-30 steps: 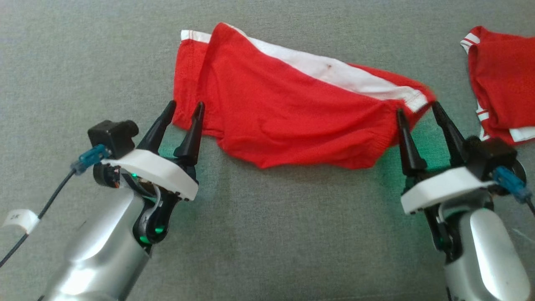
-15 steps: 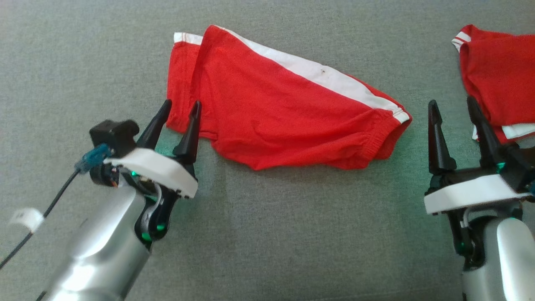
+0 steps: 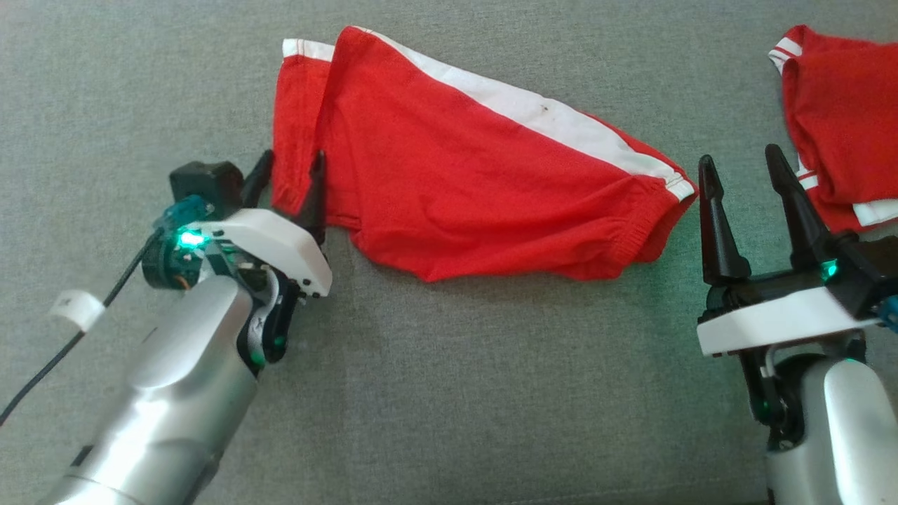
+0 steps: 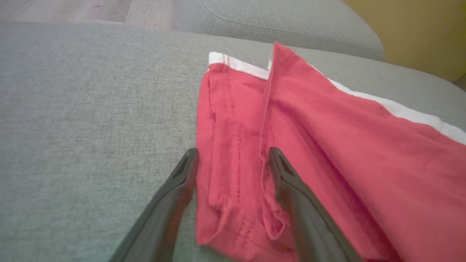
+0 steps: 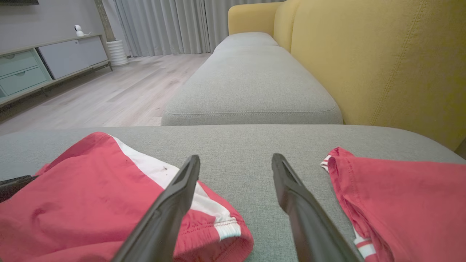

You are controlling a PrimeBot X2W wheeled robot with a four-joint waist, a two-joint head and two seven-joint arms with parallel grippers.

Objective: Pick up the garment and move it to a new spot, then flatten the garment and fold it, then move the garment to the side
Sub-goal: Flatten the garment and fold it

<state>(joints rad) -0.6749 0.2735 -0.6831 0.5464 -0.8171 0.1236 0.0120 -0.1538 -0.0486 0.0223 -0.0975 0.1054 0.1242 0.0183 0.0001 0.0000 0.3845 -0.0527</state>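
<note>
Resting on a grey cushion (image 3: 449,386) by a yellow backrest (image 5: 382,54), the garment (image 3: 456,175) sprawls; both jaws gape.

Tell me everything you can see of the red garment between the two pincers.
The red garment looks like soft cotton, with a white stripe along its far edge bearing a dark spot, and a gathered elastic hem at its right end. It lies flat but wrinkled on the grey cushion, folded over itself at the left. The open left pincer straddles its near left corner; the open right pincer stands beside its right end.
</note>
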